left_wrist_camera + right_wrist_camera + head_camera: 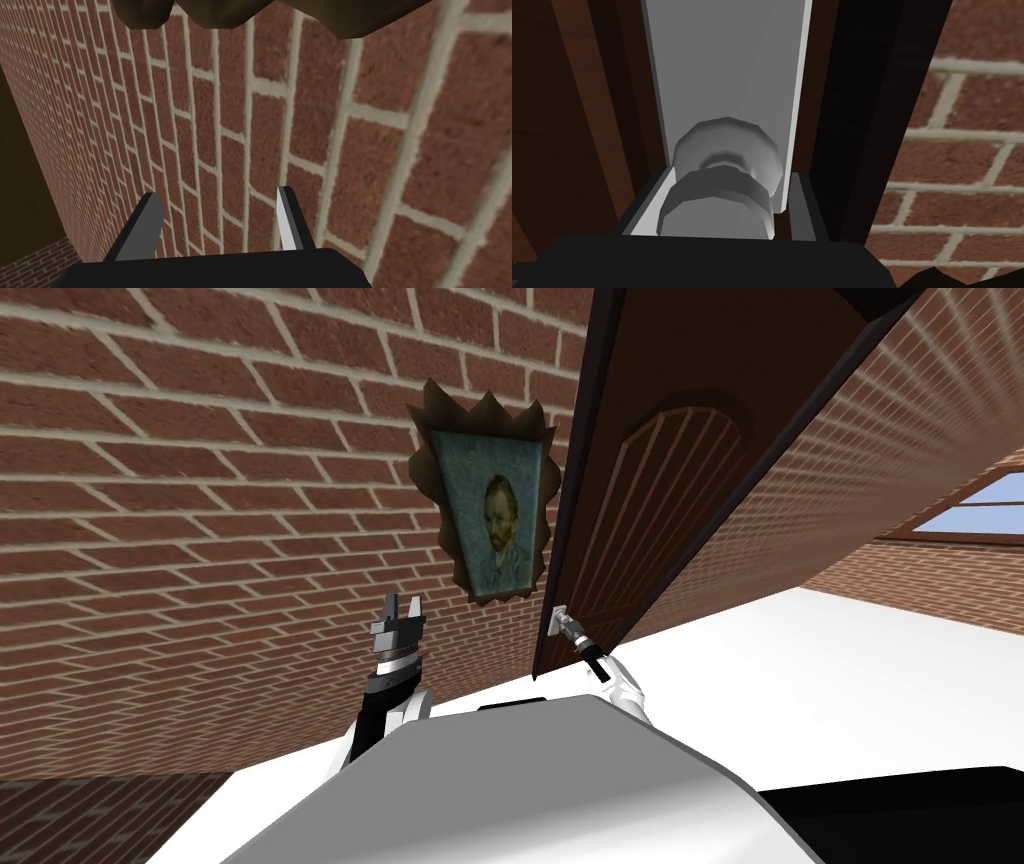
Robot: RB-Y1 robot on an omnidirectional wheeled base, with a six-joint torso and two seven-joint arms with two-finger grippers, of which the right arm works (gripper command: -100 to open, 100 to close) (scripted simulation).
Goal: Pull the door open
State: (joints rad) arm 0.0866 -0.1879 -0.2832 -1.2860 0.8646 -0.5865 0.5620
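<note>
A dark brown panelled door (690,478) stands closed in the brick wall. A grey round knob (719,200) on a light grey plate (727,65) sits near the door's edge. My right gripper (578,636) is open around the knob, its fingers (647,202) at the knob's sides. The left gripper (400,618) is held up open in front of the brick wall, left of the door, with nothing between its fingers (287,220).
A framed portrait (490,523) hangs on the brick wall (200,508) between my left gripper and the door's edge. More brick wall and a window (965,513) lie to the right beyond the door.
</note>
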